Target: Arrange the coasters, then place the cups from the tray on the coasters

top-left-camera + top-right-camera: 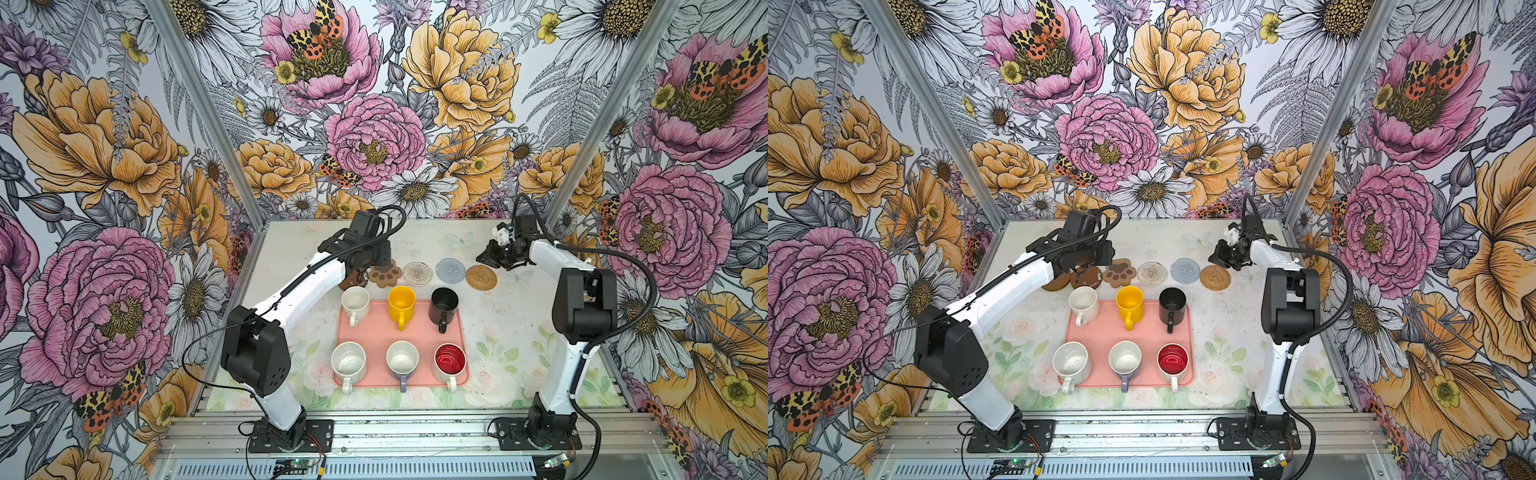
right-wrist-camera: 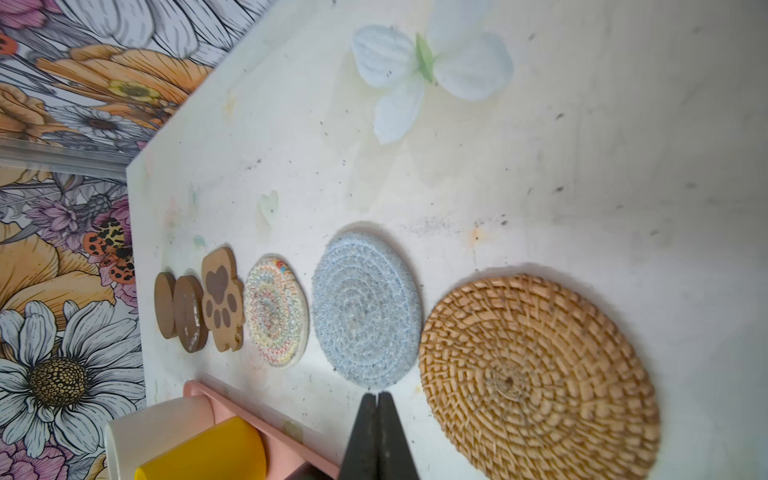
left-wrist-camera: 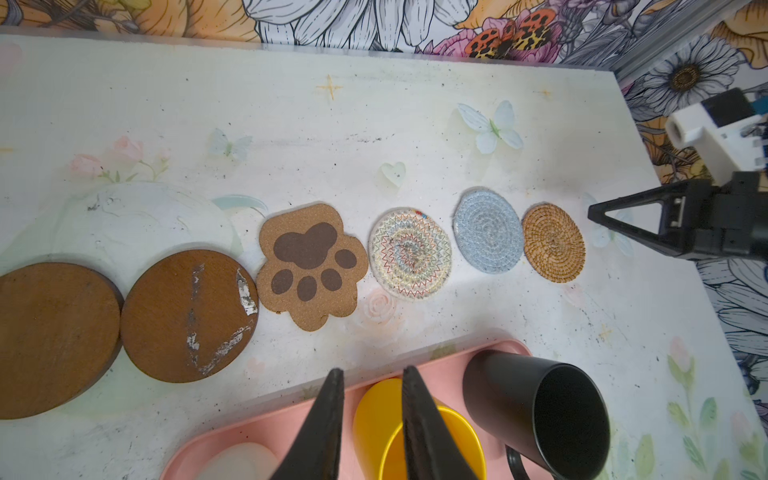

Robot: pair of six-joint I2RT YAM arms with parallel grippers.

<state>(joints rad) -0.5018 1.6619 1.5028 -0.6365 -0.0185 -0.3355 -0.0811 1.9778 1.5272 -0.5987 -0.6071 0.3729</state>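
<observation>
Nearest the left wrist lens, the left hand (image 3: 372, 372) hung with its two dark fingers a little apart, gripping nothing, above the yellow mug (image 3: 376, 415) at the back of the salmon-pink tray (image 3: 266, 424). The black mug (image 3: 498, 395) stood just beside the yellow one.

In both top views we saw all six cups upright on the tray, handles turned toward the front. The white mug (image 1: 355, 301), the yellow mug and the black mug made the back row. The speckled white mug (image 1: 348, 361), the lavender mug (image 1: 402, 359) and the white mug with red inside (image 1: 450, 359) made the front row.

Behind the tray, on the table (image 1: 498, 332), the six coasters lay flat in one line, edge close to edge. From the left they were a dark brown disc (image 3: 54, 336), a second dark brown disc (image 3: 187, 316) with a scuffed face, the tan paw-shaped coaster (image 3: 309, 266), the zigzag-stitched disc (image 3: 409, 253), the pale blue woven disc (image 3: 487, 230) and the tan rattan disc (image 3: 553, 242).

The right hand (image 2: 376, 397) was closed, its fingers pressed together on nothing. It was held at the right end of the line, near the rattan disc. It did not touch the table.
</observation>
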